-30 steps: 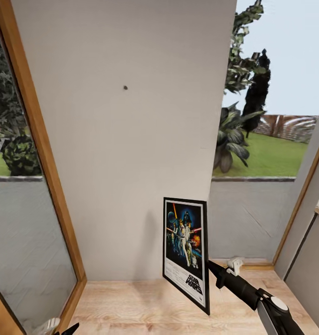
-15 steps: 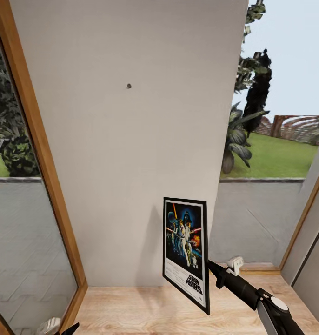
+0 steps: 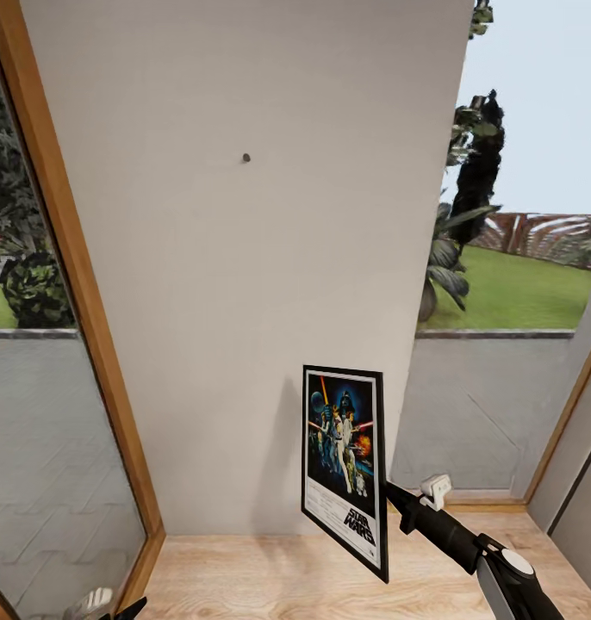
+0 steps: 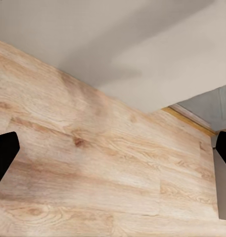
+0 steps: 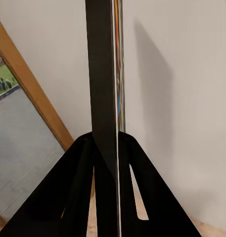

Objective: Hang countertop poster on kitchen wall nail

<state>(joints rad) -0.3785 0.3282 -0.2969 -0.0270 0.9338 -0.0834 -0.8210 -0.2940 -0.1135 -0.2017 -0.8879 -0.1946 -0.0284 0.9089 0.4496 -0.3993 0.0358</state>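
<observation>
Pale grey wall (image 3: 244, 301), wall nail (image 3: 245, 158) high above right gripper (image 5: 107, 153).
Right gripper clamps upright poster (image 3: 345, 465) edge; left gripper (image 4: 113, 153) spread, holding nothing, over wood floor (image 4: 93, 173).

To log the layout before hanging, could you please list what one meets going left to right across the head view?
Wooden window frame → wall nail → poster → right tool's arm → garden plants outside the right window.
</observation>
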